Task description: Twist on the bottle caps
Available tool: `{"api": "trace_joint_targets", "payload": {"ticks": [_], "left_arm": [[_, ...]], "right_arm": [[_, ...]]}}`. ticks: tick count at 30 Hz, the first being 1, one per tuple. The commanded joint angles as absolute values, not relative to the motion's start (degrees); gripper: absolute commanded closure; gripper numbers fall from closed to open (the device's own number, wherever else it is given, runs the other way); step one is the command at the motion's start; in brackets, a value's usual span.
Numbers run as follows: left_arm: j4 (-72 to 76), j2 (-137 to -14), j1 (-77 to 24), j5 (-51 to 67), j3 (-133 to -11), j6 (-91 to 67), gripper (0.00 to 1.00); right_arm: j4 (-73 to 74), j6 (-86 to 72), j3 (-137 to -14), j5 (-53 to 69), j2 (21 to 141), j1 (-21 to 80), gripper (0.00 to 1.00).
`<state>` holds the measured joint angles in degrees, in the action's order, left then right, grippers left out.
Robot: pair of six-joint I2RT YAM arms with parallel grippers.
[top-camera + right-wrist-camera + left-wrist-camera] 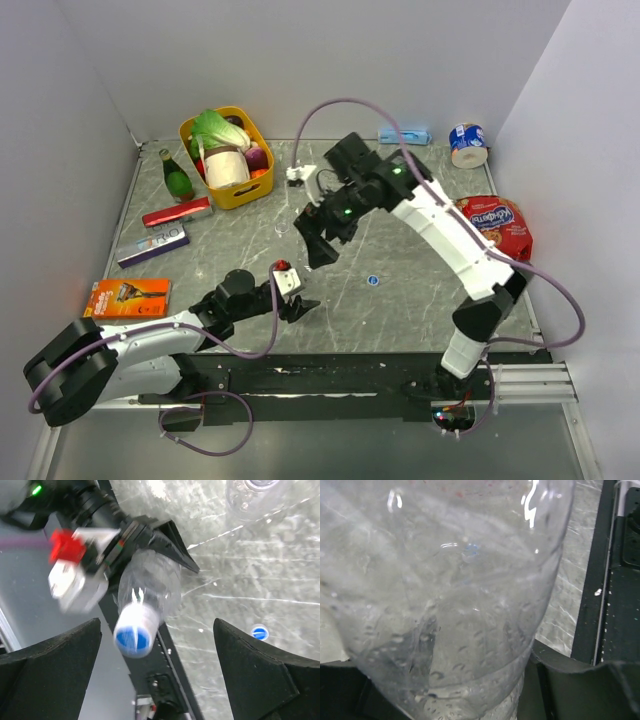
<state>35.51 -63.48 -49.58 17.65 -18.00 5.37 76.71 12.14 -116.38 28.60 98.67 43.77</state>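
Left gripper (pixel 297 306) is clamping a clear bottle (pixel 150 585) close to the worktop's (pixel 420 310) near edge, with a blue cap (pixel 133 638) sitting on its neck. Right gripper (pixel 318 252) is hovering over it, jaws spread wide, holding nothing. A loose cap (pixel 372 281) is lying mid-worktop.

I can't read a single word from here. The red bag (pixel 495 222) on the right carries a blue oval logo and the orange box (pixel 127 296) on the near left has print, both too small to make out.
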Motion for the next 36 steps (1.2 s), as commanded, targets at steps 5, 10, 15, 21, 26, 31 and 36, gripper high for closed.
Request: {"api": "trace_joint_targets", "payload": {"ticks": [5, 10, 15, 21, 26, 31, 36], "left_arm": [[36.1, -61.9, -46.7, 26.1, -17.8, 9.0, 0.99], [32.1, -61.6, -46.1, 32.1, -19.3, 17.6, 0.99], [28.7, -61.9, -46.1, 34.0, -21.3, 20.0, 0.99], [27.1, -61.8, -46.1, 34.5, -23.0, 21.2, 0.99], [27.7, -62.1, -46.0, 33.6, -22.7, 21.9, 0.99], [27.6, -62.1, -45.9, 33.8, -22.6, 22.0, 0.99], [28.4, -62.5, -45.9, 33.9, -22.7, 22.1, 0.99]], "right_arm": [[80.2, 42.8, -110.1, 30.2, 81.1, 39.9, 0.00], [68.0, 63.7, -99.0, 26.1, 72.4, 47.0, 0.15], [66.0, 70.6, -97.8, 26.0, 72.9, 52.3, 0.19], [71.6, 77.3, -98.3, 27.9, 75.7, 56.3, 0.23], [76.9, 79.5, -100.5, 29.1, 78.7, 57.1, 0.30], [77.1, 79.8, -100.7, 28.4, 79.8, 57.3, 0.38], [76.1, 79.2, -100.3, 28.0, 80.3, 57.3, 0.44]]}}
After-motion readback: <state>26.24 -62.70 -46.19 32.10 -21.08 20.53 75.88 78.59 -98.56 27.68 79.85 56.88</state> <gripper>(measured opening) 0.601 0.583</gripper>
